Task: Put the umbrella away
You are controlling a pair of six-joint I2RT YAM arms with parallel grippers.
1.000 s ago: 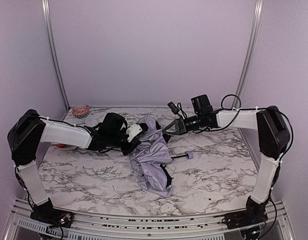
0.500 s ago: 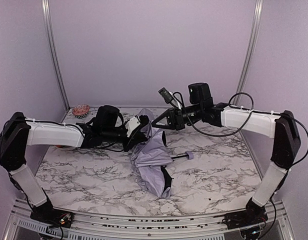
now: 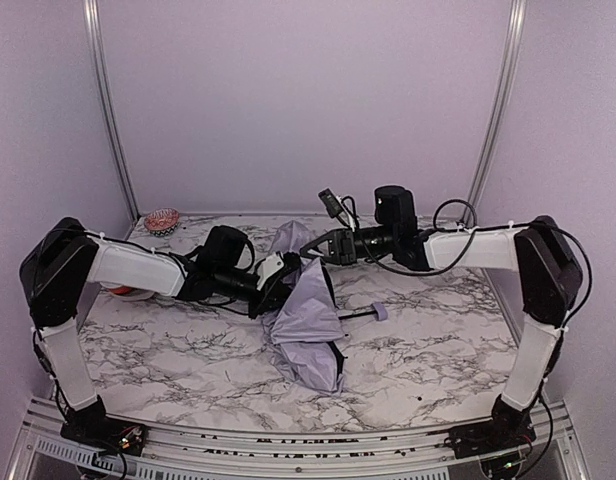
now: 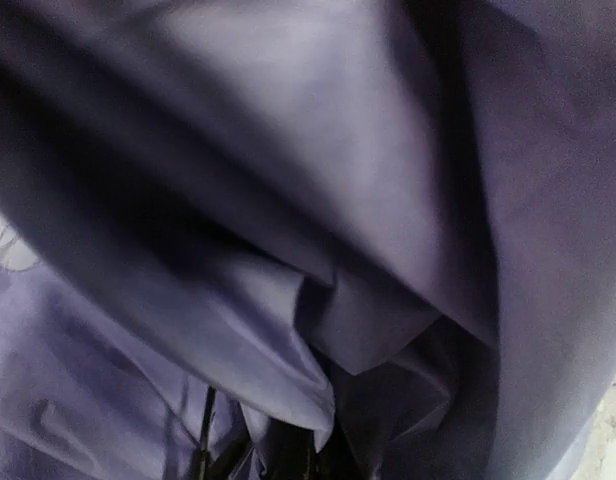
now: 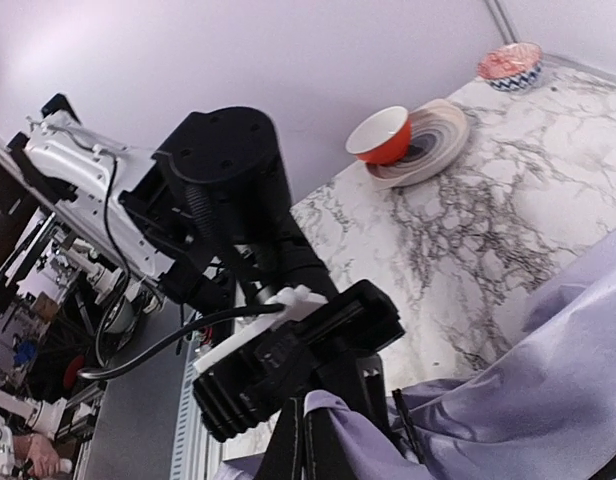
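- Umbrella [image 3: 306, 325]: lies collapsed mid-table [image 3: 188, 350], not furled. The lavender canopy is a loose heap with black lining showing along its right edge. Shaft [image 3: 356, 316] pokes out toward the table's right side, and the handle [image 3: 379, 311] rests on the marble.
- Left gripper [image 3: 286, 275]: just behind table centre, jaws together and clamped on canopy fabric. Its own camera shows only folds of cloth, so bite depth can't be judged.
- Right gripper [image 3: 313, 250]: also just behind table centre, close beside the left one. Jaws are together and look pinched on the raised flap [image 3: 288, 240]. The contact itself is hard to see.
- Judgement: mid-gather. The canopy isn't wrapped yet and the shaft isn't collapsed.
- Risks from here:
  - Thin slick fabric could slip out of a shallow pinch, dropping the flap.
  - Pulling cloth only drags the whole umbrella across the table, because nothing pins the shaft or handle.
  - The grippers sit very close together, so any inward move could make fingers or wrist cables collide.
  - Ribs hidden under the folds could snag or bend if the fabric is yanked across them.
  - The left camera is fully blocked by cloth, so that arm can't check its grip.
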